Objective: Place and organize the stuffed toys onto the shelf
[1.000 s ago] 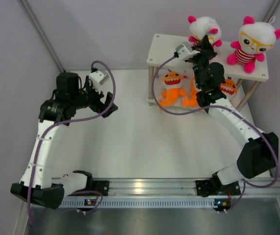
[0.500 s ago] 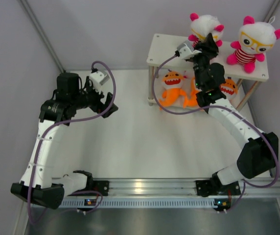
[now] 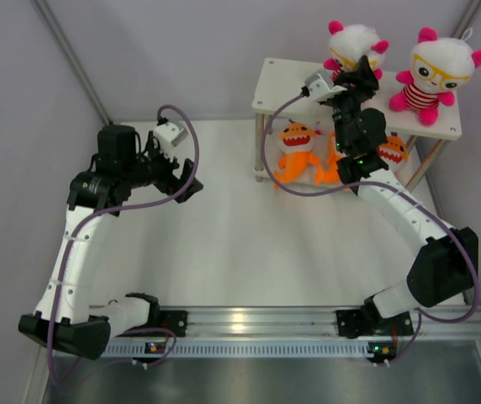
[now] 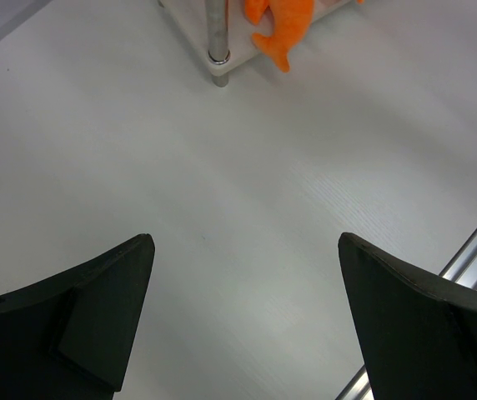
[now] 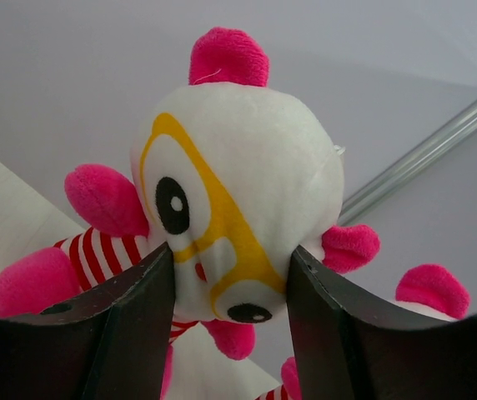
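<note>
The shelf [image 3: 291,88] stands at the back right. One doll [image 3: 351,40] sits on its top board at the far edge, and my right gripper [image 3: 356,76] is opening around its head. In the right wrist view the fingers [image 5: 138,325] are at both sides of that doll's white face [image 5: 230,175]. A second doll [image 3: 441,71] sits upright to its right. Orange sharks [image 3: 295,151] lie on the lower tier, one partly hidden by my right arm. My left gripper [image 3: 182,181] is open and empty over the table, left of the shelf.
A shelf leg [image 4: 216,37] and a shark's tail [image 4: 280,21] show at the top of the left wrist view, beyond the open left gripper [image 4: 247,258]. Grey walls close the back and sides. A metal rail [image 3: 249,324] runs along the near edge.
My right gripper has shifted a little toward the back of the shelf with the doll's head in it, and the doll now sits more upright. The left arm has not moved.
</note>
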{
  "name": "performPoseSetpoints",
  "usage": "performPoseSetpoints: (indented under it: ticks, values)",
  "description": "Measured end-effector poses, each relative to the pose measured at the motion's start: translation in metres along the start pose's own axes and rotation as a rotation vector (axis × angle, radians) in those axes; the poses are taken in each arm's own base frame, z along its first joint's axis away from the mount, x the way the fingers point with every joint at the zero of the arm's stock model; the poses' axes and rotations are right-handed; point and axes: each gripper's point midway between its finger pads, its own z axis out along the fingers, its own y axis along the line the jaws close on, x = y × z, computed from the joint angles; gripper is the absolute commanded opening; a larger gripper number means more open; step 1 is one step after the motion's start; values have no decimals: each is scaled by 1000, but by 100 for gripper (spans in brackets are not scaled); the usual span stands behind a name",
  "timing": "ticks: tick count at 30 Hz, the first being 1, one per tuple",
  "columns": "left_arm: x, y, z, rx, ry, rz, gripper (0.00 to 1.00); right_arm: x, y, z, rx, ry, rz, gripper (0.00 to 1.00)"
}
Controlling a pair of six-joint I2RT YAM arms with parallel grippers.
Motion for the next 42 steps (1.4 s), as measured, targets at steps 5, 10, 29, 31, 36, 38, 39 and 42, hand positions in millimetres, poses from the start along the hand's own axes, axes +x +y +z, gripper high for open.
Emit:
performPoseSetpoints:
  ticks: [5,10,29,31,36,38,39,42]
  values:
    - [0,0,0,0,0,0,98,0,0,0,2,2,0,59]
    - [0,0,0,0,0,0,98,-1,-3,0,14,-2,4,63]
    - [2,0,1,2,4,-3,98,-1,-5,0,20,0,5,77]
    - [2,0,1,2,5,-3,98,-1,-5,0,20,0,6,77]
    - [3,-1,1,5,6,-4,98,-1,-6,0,24,1,7,84]
    - [3,-1,1,7,6,-5,98,-1,-6,0,25,0,7,85]
    - [3,-1,2,7,7,-5,98,-1,-6,0,25,0,7,85]
    - [3,-1,2,9,7,-5,98,-1,-6,0,25,1,7,89]
